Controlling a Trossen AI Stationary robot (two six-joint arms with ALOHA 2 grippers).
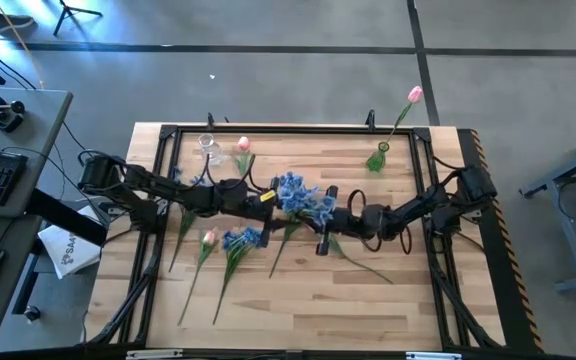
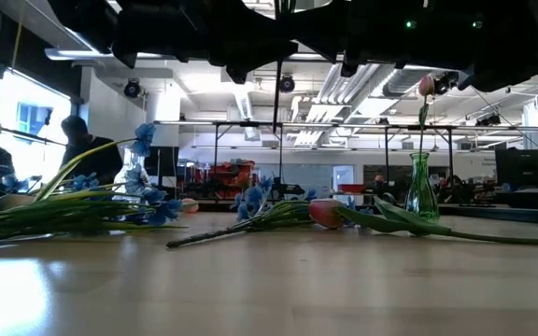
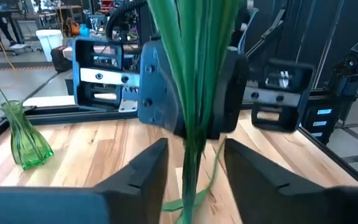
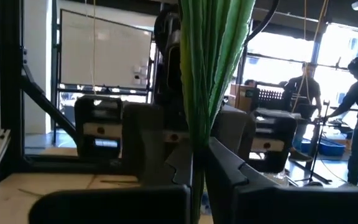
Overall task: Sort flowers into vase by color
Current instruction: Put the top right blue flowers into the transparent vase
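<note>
A blue flower (image 1: 303, 197) is held upright above the table's middle, its blossoms on top and its green stem and leaves (image 3: 194, 74) running down. My right gripper (image 4: 197, 165) is shut on that stem, coming from the right (image 1: 320, 222). My left gripper (image 3: 194, 165) is open; its fingers stand on either side of the same stem from the left (image 1: 276, 203) and do not touch it. A green vase (image 1: 379, 157) near the far edge holds a pink tulip (image 1: 414, 95). A clear vase (image 1: 208, 148) stands far left. My right gripper pinches the blue flower's stem and leaves (image 4: 199, 134) between its two fingers, level from the table's right and across the stem. The flower stands upright in the hold, lifted clear. Its thin lower end (image 2: 278, 103) hangs free above the table.
Loose flowers lie on the table: a pink tulip (image 1: 243, 146) by the clear vase, another pink tulip (image 1: 208, 238) and a blue bunch (image 1: 240, 240) at near left, and a green stem (image 1: 366, 263) under the right arm. A black frame (image 1: 268, 129) edges the table. People stand in the room (image 2: 82, 140).
</note>
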